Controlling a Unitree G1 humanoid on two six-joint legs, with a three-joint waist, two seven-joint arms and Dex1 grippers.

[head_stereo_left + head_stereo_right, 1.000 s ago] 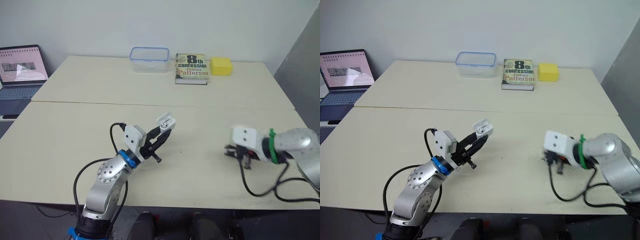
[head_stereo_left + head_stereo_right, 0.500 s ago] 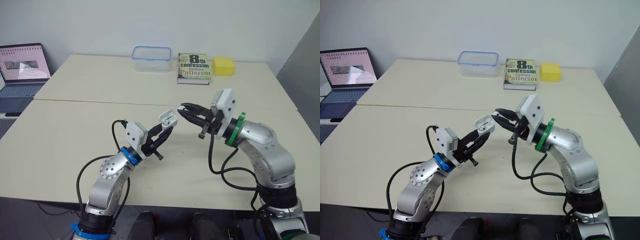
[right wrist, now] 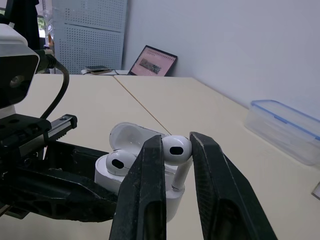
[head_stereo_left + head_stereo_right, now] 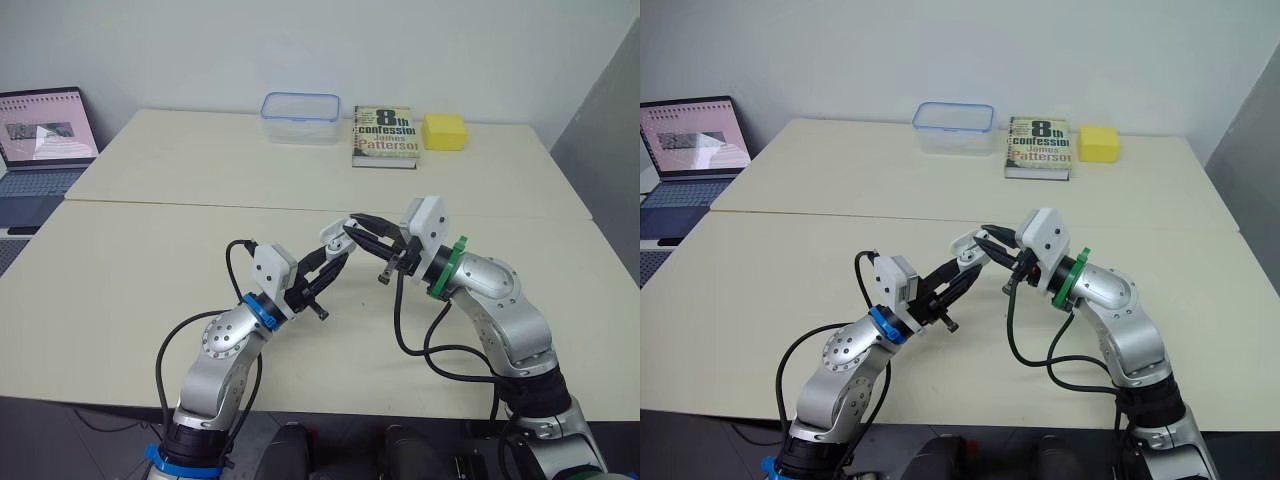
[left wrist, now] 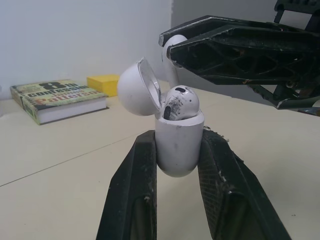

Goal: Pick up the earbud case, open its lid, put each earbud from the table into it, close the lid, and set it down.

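The white earbud case (image 5: 179, 145) is held above the table with my left gripper (image 4: 326, 262) shut on its body. Its lid (image 5: 137, 87) is tipped open, and one earbud (image 5: 181, 102) sits in a slot. My right gripper (image 3: 176, 143) is shut on the second earbud (image 3: 176, 148), whose stem points down right over the case's free slot (image 3: 172, 197). In the left eye view the right gripper (image 4: 353, 228) meets the case (image 4: 333, 238) above the middle of the near table.
Along the far table edge stand a clear plastic container (image 4: 299, 118), a paperback book (image 4: 384, 137) and a yellow block (image 4: 443, 131). An open laptop (image 4: 40, 140) sits at the far left. A seam (image 4: 150, 205) joins the two tabletops.
My right arm rose from the table at the right and swung left, bringing the earbud up to the open case. The left gripper kept the case nearly still.
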